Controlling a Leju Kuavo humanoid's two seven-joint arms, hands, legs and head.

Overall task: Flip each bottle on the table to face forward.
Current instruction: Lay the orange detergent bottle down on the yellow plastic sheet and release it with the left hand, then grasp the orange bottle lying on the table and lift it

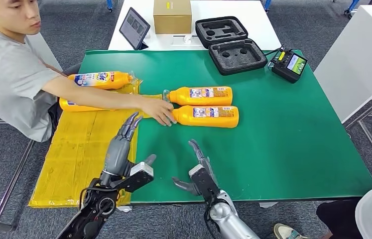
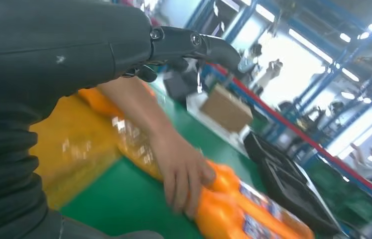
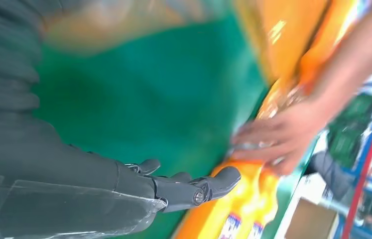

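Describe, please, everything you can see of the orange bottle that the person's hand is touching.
The nearer orange bottle lies on its side on the green table, its cap end toward the person and its base toward the robot's right. It looks like glossy plastic, with a printed label of small text and red and blue patches facing up. The person's hand rests on its cap end. A second orange bottle lies parallel, close behind it. Neither the left hand nor the right hand touches it.

Orange bottles (image 1: 207, 116) — green table (image 1: 293, 144) — yellow sheet (image 1: 79, 154)
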